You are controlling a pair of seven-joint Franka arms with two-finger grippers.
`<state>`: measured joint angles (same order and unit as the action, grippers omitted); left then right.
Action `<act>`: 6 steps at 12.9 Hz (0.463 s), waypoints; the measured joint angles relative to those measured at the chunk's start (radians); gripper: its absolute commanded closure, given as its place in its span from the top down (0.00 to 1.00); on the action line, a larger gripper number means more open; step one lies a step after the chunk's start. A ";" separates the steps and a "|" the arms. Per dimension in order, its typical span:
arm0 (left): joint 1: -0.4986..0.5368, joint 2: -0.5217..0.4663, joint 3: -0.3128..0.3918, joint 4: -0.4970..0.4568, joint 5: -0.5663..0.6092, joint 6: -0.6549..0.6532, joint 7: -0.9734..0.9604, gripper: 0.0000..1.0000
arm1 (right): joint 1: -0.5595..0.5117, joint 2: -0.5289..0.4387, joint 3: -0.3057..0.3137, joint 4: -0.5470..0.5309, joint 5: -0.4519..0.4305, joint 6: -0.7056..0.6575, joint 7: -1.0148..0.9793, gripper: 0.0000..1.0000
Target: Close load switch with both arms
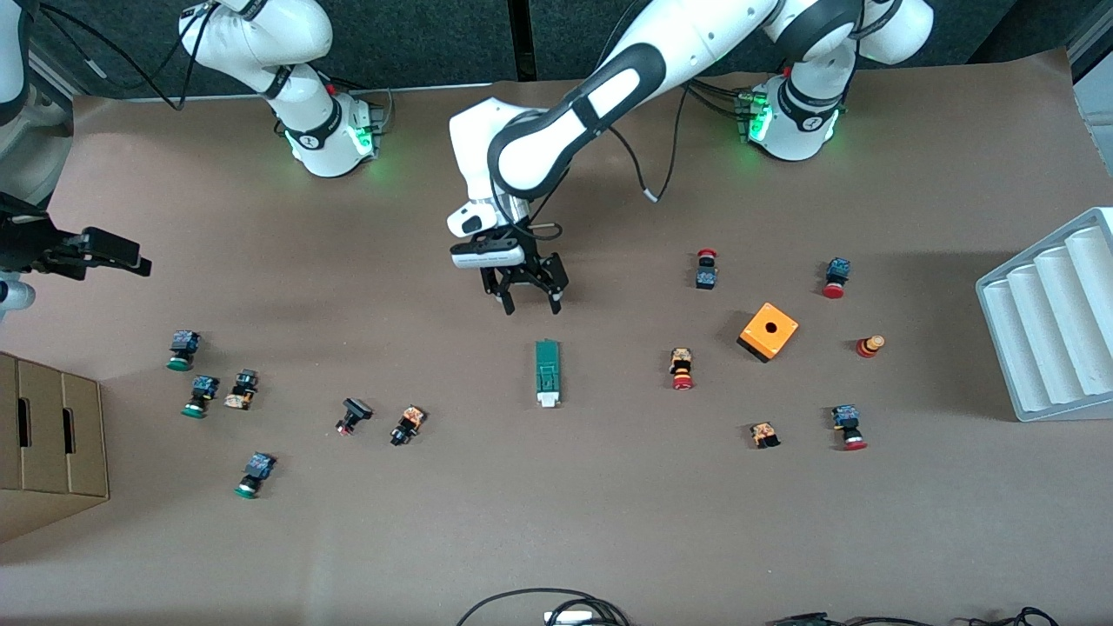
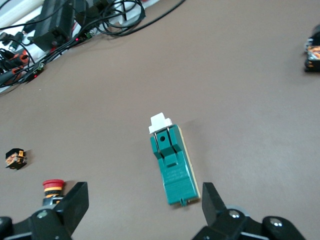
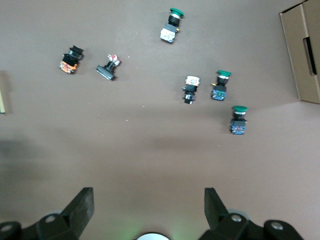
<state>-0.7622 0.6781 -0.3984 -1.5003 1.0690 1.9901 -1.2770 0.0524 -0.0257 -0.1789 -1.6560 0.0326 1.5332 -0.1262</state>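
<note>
Hands first, from the right arm's end of the desk point(image 1: 609, 539): your right hand point(image 1: 104, 252) hangs there with its fingers spread and empty, well apart from the switch point(image 1: 547, 372); that arm is moving. In its wrist view only scattered buttons point(image 3: 218, 86) and a cardboard box point(image 3: 302, 50) show ahead of it. Mid-desk, your left hand point(image 1: 531, 298) hovers with fingers wide and empty, and it is much the nearer one. The switch lies flat on the desk just nearer the front camera than that hand, its long axis running toward that camera, white handle point(image 1: 547, 400) at the camera end. The left fingers straddle the line of its green end, so I judge a forward, downward reach lines you up.
</note>
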 measured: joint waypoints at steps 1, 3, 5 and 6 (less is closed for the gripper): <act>0.002 -0.018 0.004 0.001 -0.037 -0.007 0.052 1.00 | 0.000 0.000 0.002 0.000 -0.009 0.000 -0.003 1.00; 0.026 -0.053 0.008 0.007 -0.112 -0.029 0.159 1.00 | 0.000 0.000 0.004 0.001 -0.012 0.001 -0.007 1.00; 0.062 -0.090 0.009 0.017 -0.198 -0.034 0.284 1.00 | 0.000 0.000 0.004 0.003 -0.012 0.001 -0.008 1.00; 0.080 -0.111 0.009 0.021 -0.241 -0.047 0.346 1.00 | 0.000 0.000 0.004 0.007 -0.012 0.002 -0.008 1.00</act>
<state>-0.6823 0.5667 -0.3892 -1.4794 0.8279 1.9433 -0.9312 0.0526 -0.0261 -0.1748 -1.6487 0.0202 1.5348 -0.1347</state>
